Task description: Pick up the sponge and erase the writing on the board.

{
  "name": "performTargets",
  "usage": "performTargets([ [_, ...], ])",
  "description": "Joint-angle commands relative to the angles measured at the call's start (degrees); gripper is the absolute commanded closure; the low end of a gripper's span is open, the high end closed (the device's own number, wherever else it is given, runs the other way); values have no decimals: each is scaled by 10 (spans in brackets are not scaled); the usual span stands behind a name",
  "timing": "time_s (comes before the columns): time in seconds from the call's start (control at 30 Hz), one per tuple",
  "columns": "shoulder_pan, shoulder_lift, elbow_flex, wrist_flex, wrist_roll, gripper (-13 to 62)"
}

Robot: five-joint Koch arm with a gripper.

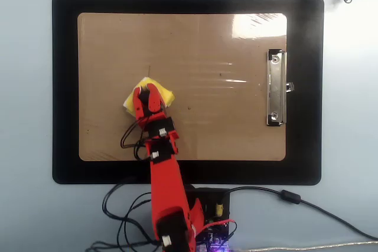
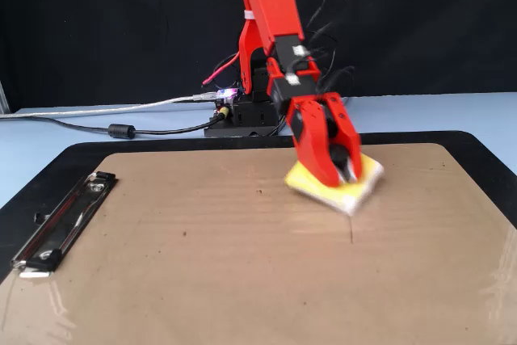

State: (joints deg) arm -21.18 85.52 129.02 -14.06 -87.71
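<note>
Red gripper [image 1: 146, 91] jaws are clenching the yellow sponge [image 2: 359, 186], which is lying flat on the brown clipboard [image 1: 236, 134], left of centre in the overhead view; a faint dark stroke [image 2: 351, 230] of writing is showing just beside the sponge.

Glossy brown board [image 1: 207, 45], shiny metal clip [image 1: 275, 88], matt black mat [image 1: 65, 87].

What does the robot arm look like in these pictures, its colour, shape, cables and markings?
The arm is made of bright red, blocky plastic segments, with small white connector labels near the wrist. Thin black cables loop along it, and some red wires run at the black base, where a small purple light glows. The gripper has red tapered jaws with dark inner parts.
</note>
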Motion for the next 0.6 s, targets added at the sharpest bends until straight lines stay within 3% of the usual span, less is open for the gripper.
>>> performTargets([
  [0.0, 33, -105, -91, -30, 29, 574],
  [0.07, 37, -128, -125, -39, 33, 574],
  [0.23, 25, 97, 105, -40, 32, 574],
  [0.3, 25, 74, 98, -49, 32, 574],
  [0.43, 47, -171, -140, -70, 33, 574],
  [0.5, 44, -163, -120, -77, 33, 574],
  [0.57, 41, -64, -27, -75, 33, 574],
])
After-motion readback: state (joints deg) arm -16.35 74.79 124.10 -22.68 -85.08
